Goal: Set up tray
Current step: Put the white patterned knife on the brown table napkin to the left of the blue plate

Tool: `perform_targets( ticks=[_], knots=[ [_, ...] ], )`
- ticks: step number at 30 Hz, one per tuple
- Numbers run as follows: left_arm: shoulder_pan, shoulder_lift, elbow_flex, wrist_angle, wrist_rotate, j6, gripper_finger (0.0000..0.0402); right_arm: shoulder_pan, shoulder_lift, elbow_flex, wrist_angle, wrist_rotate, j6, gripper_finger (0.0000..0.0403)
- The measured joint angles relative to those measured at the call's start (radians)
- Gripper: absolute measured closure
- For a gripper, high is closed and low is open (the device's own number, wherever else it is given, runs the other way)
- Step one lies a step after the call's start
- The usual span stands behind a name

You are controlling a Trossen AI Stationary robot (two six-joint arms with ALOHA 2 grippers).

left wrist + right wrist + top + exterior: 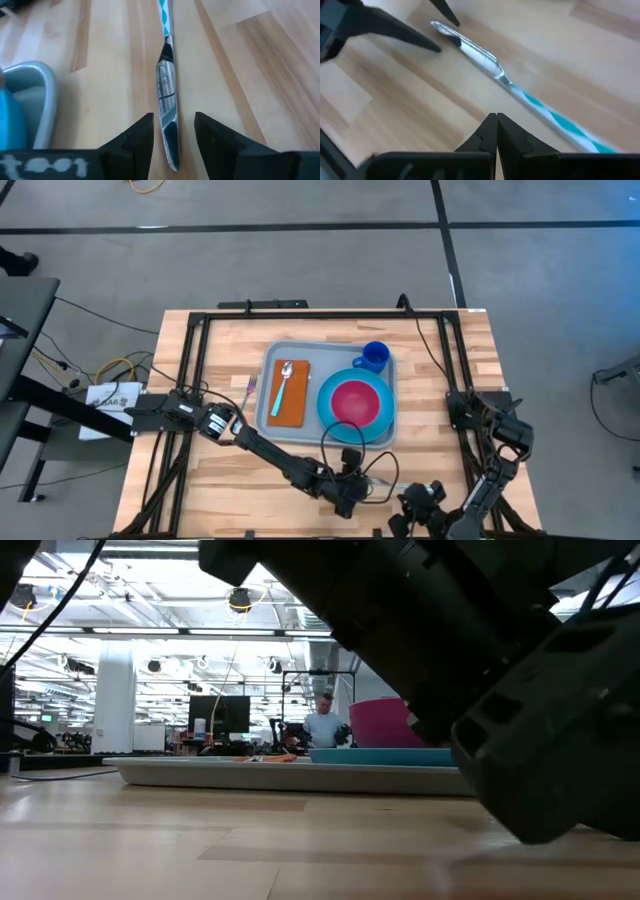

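Note:
The grey-blue tray [330, 395] lies in the middle of the table, carrying an orange napkin [288, 392] with a spoon [284, 380], a light-blue plate [355, 408] with a pink bowl [353, 401], and a blue cup [373, 357]. A knife [166, 95] with a teal-patterned handle [555, 120] lies flat on the wood between the tray and the table's near edge. My left gripper [172, 134] is open and low over it, one finger on each side of the blade's tip end with a gap showing. My right gripper [496, 127] is shut, just off the knife's handle side.
A fork [250, 390] lies on the wood left of the tray. The tray's corner [42, 82] is close beside my left gripper. Both arms crowd the near edge [400, 500]. Beyond the table a person [325, 725] shows far back in the room.

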Motion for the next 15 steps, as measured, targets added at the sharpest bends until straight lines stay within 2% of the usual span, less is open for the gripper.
perform_targets(
  ticks=[4, 8, 15],
  knots=[
    [0.013, 0.009, 0.001, 0.003, 0.044, -0.036, 0.0267, 0.041, 0.001, -0.001, -0.014, -0.022, 0.074, 0.0403],
    [0.027, 0.010, 0.002, -0.003, 0.082, -0.049, 0.0267, 0.066, 0.001, -0.006, -0.071, -0.107, 0.135, 0.0403],
    [0.035, 0.011, 0.002, -0.002, 0.104, -0.058, 0.0267, 0.073, 0.002, -0.014, -0.161, -0.130, 0.114, 0.0403]
  ],
)
